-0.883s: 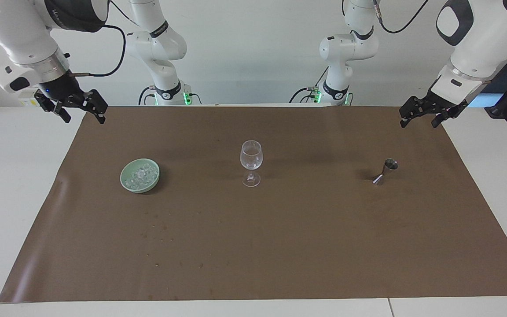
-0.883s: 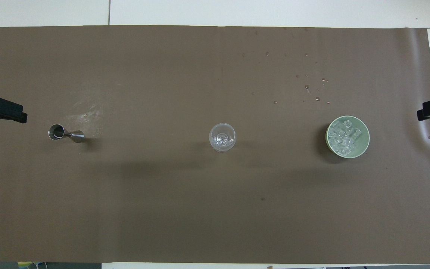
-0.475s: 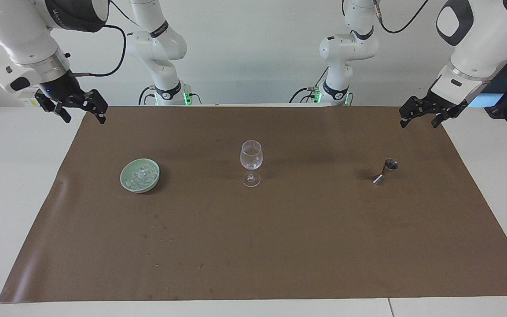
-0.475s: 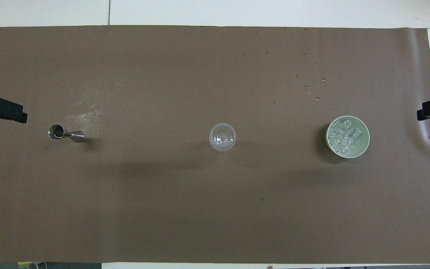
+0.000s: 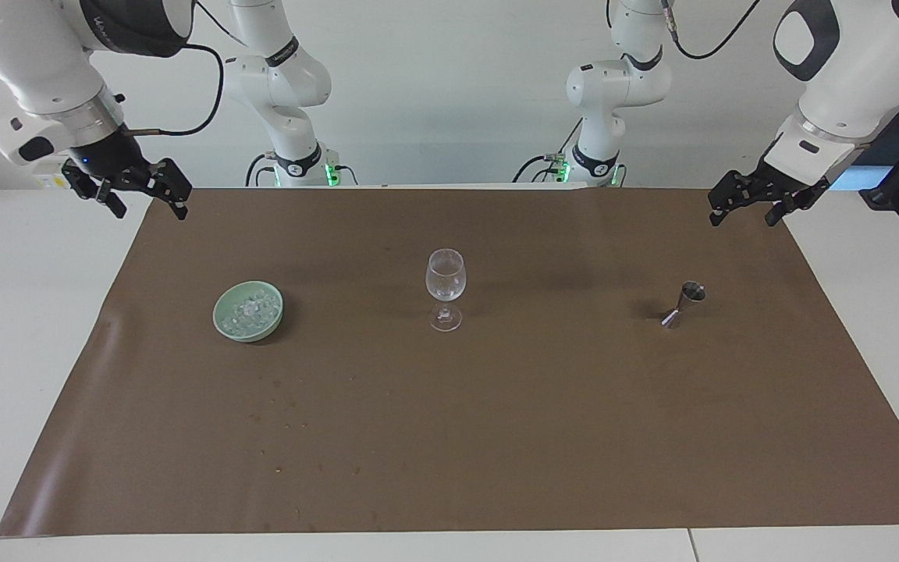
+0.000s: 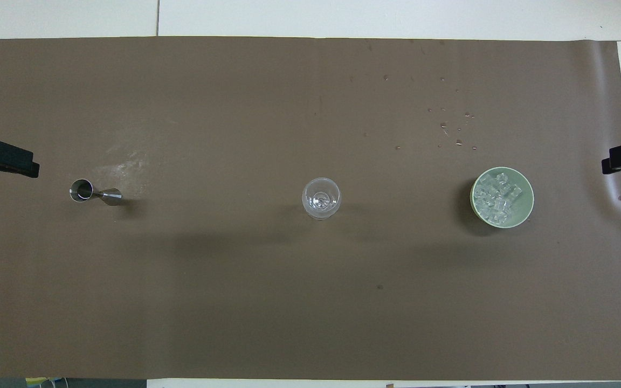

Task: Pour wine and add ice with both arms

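A clear stemmed glass [image 5: 445, 285] [image 6: 321, 198] stands upright mid-mat, apparently with nothing in it. Toward the right arm's end, a pale green bowl [image 5: 221, 325] [image 6: 529, 195] holds the ice [image 5: 251, 307] [image 6: 496, 200], several small clear cubes. Toward the left arm's end stands a small steel jigger [image 5: 684, 303] [image 6: 81, 191]; no wine shows in it or anywhere else. My right gripper [image 5: 150, 212] [image 6: 620, 159] hangs open by the middle of the mat's right end, holding nothing. My left gripper [image 5: 742, 221] [image 6: 4, 165] hangs open by the middle of the mat's left end. Both arms wait, well clear of everything.
A brown mat [image 5: 496, 437] [image 6: 235, 296] covers most of the white table [image 5: 20, 351]. Small wet spots and crumbs [image 5: 286, 425] [image 6: 453, 129] dot the mat farther from the robots than the bowl.
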Available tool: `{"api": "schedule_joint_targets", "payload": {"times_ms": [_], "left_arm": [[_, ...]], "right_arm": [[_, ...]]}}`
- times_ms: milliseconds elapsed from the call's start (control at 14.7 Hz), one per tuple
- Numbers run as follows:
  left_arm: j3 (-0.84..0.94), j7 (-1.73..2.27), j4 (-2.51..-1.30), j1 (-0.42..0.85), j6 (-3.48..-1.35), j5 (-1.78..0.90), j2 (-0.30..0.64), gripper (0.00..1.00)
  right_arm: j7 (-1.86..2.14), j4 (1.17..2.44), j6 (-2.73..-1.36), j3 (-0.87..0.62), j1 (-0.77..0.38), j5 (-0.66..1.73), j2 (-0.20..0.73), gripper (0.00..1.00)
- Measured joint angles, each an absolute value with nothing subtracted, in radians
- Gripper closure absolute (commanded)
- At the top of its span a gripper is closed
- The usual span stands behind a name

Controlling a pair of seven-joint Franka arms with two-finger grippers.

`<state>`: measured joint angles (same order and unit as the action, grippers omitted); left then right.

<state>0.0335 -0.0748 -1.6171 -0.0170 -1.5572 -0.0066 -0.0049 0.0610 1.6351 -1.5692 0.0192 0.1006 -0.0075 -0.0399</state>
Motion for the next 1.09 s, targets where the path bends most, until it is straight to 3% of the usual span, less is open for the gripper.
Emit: {"api": "schedule_joint_targets", "payload": {"times_ms": [815,1086], "left_arm": [[0.035,-0.075,-1.620,-0.016,-1.548,-0.007,-0.005,0.00],[0.026,-0.075,-1.593,-0.028,-1.557,-0.017,0.054,0.00]], "right_arm": [[0.061,1.637,-1.569,0.019,0.099,-0.007,-0.040,0.00],[0.061,1.637,-1.569,0.018,0.099,-0.007,-0.041,0.00]]}}
